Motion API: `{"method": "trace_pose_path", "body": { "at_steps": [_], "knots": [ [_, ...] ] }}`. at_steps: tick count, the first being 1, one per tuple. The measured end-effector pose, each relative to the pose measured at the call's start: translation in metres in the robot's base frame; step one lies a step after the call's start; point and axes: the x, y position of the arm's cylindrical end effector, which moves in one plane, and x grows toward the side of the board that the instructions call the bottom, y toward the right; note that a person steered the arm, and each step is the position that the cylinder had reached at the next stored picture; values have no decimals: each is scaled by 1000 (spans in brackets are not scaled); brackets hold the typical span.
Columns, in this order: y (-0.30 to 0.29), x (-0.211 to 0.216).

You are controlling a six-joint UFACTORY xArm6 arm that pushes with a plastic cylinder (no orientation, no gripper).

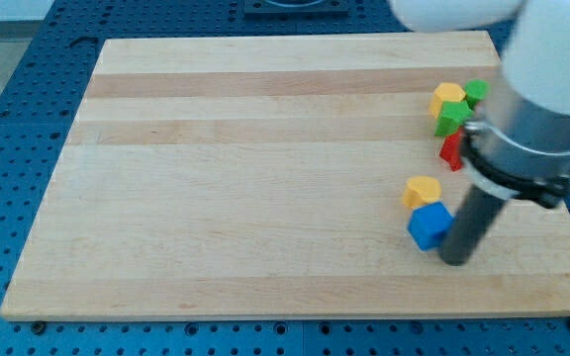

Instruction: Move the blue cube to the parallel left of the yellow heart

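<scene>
The blue cube (pixel 428 225) lies on the wooden board at the view's lower right. The yellow heart (pixel 423 191) sits just above it, almost touching. My tip (pixel 455 259) rests on the board against the cube's lower right side. The rod rises up to the right into the arm's white and grey body.
A cluster at the view's right edge holds a yellow block (pixel 447 98), a green block (pixel 476 93), a green star-like block (pixel 452 118) and a red block (pixel 451 151). The arm's body (pixel 537 109) hides part of the board's right side. The wooden board (pixel 245 178) lies on a blue perforated table.
</scene>
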Motion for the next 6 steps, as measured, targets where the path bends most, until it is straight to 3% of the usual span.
{"method": "trace_pose_path", "body": {
  "at_steps": [2, 3, 5, 6],
  "knots": [
    [35, -6],
    [13, -22],
    [-133, -25],
    [-168, -27]
  ]
}}
